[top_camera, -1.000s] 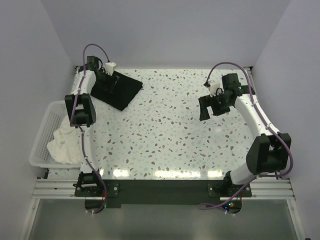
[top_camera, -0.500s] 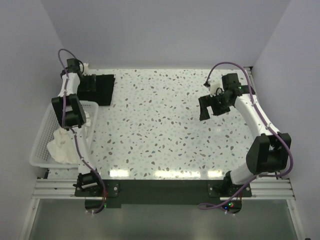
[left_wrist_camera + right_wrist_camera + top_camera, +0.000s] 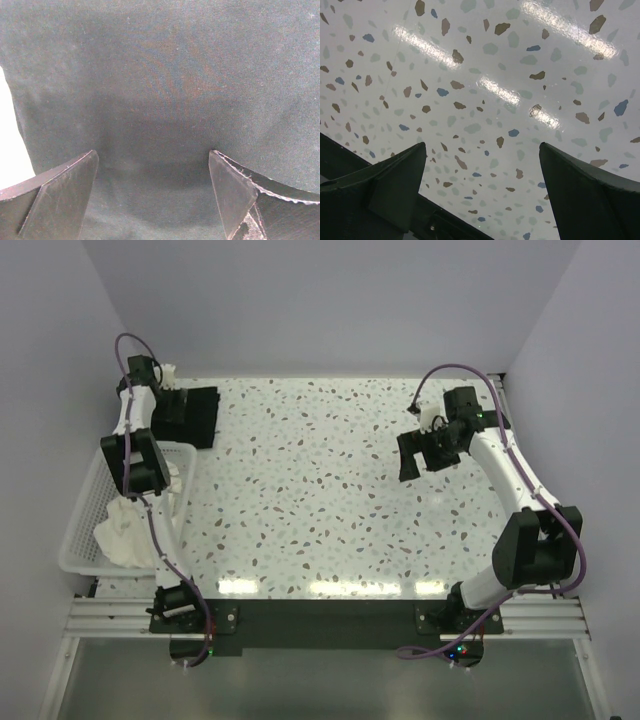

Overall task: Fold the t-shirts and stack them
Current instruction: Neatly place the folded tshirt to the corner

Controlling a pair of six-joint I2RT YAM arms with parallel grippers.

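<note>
Progress looks to be about halfway, as far as I can judge from where I stand. The black t-shirt (image 3: 203,418) lies at the far left corner of the tabletop (image 3: 320,500), drawn into a compact dark rectangle that reads as folded, though I cannot make out how neat its edges or layers are. The left pincer (image 3: 152,155) hangs right over it, its two fingers spread wide apart with nothing between them. From the wrist view, only smooth black cloth shows beneath, so the shirt appears to be let go and resting on its own. The white t-shirt (image 3: 125,530) is a different matter: it sits crumpled in a heap inside the white lattice basket (image 3: 78,520) at the near left, on the tabletop by its edge, not yet spread or folded. On the far right side, the right pincer (image 3: 482,145) hovers above bare speckled surface, well apart from both garments, its fingers likewise wide apart and holding nothing. What remains, I would say, is to lift the white shirt out of the basket, lay it flat, fold it, and set it on the black one to make the stack.
</note>
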